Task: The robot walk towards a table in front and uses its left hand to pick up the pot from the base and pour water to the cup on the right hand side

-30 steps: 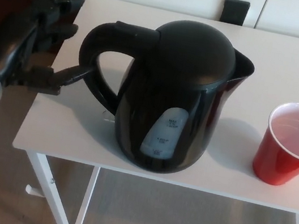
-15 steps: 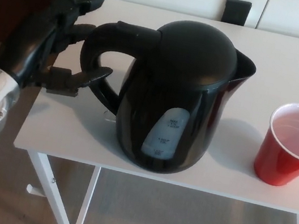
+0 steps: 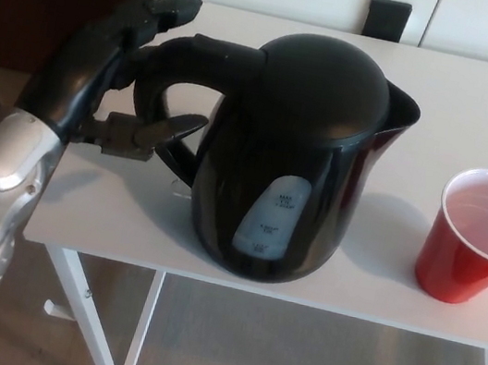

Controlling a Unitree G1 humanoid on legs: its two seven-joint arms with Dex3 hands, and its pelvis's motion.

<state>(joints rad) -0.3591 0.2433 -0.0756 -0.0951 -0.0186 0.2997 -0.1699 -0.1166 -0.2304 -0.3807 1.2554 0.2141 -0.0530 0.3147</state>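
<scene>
The left hand (image 3: 118,68) is spread open around the pot's (image 3: 290,157) handle, not yet clenched. The pot is set upright on the desk (image 3: 482,101), the cup (image 3: 479,236) to its right.

My left hand (image 3: 118,68) stood open at the pot (image 3: 290,157), its handle (image 3: 171,86) between my upper fingers (image 3: 165,12) and thumb (image 3: 173,129), with room around the loop. Bare table (image 3: 387,221) lay between pot and cup (image 3: 477,236). A dark block (image 3: 385,19) stood at the far edge.
</scene>
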